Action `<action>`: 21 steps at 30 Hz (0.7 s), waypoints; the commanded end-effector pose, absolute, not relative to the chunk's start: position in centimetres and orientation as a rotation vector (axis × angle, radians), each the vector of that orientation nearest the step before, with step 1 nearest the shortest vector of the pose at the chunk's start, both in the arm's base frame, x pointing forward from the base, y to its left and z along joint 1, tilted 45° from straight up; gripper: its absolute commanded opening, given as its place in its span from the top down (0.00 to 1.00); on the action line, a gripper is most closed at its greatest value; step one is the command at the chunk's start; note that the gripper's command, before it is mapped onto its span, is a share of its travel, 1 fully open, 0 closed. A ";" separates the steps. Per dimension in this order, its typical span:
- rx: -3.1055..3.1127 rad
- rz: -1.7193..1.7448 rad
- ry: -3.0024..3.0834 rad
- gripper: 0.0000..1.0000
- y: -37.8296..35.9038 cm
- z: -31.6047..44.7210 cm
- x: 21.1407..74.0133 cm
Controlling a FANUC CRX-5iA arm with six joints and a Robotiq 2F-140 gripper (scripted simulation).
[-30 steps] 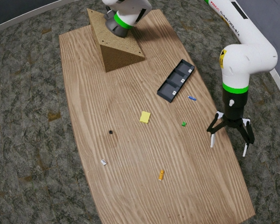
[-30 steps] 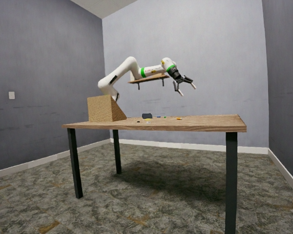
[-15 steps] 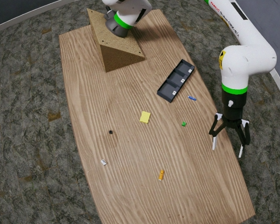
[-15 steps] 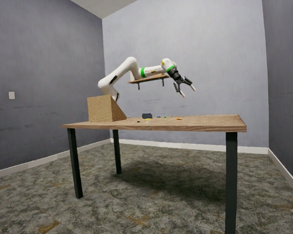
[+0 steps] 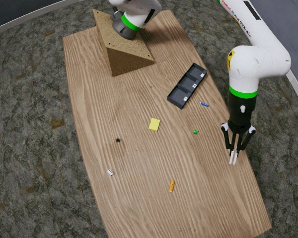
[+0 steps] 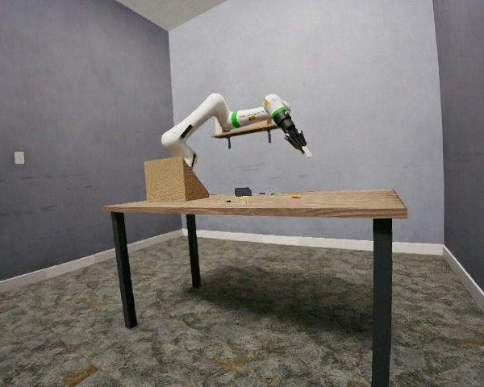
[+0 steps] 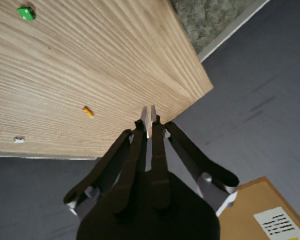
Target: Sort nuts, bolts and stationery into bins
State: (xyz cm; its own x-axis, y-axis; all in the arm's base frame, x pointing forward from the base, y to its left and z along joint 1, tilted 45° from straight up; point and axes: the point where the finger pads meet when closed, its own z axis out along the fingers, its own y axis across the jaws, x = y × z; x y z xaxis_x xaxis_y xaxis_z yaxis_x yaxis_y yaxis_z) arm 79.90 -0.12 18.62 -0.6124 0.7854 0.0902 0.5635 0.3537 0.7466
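My gripper (image 5: 233,159) (image 6: 307,154) (image 7: 150,112) is shut with nothing between its fingers. It hangs high above the table's right edge. A black bin with three marked compartments (image 5: 174,102) (image 6: 243,191) lies at the back right of the table. A small blue piece (image 5: 204,104) lies just beside the bin. A green nut (image 5: 195,132) (image 7: 25,13) lies left of the gripper. A yellow pad (image 5: 154,124) lies mid-table and a black nut (image 5: 117,140) to its left. A small white piece (image 5: 110,172) (image 7: 19,140) and an orange piece (image 5: 171,186) (image 7: 88,112) lie nearer the front.
A cork wedge block (image 5: 123,51) (image 6: 171,180) carries the arm's base at the back of the wooden table (image 5: 208,205). A wall shelf (image 6: 244,131) hangs behind the arm. The table's right edge runs right under the gripper.
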 end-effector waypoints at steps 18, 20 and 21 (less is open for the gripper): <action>0.412 0.898 2.529 0.85 -3.1 14.9 75.2; 0.345 0.880 2.535 0.85 -3.4 14.5 74.6; 0.309 0.870 2.538 0.85 -3.4 14.5 74.6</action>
State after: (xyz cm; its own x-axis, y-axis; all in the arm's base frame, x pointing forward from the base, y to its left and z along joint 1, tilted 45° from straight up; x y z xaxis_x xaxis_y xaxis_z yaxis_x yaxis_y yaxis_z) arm 75.72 -2.75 15.29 -0.8559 0.4481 -0.2581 0.1818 0.7280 0.6610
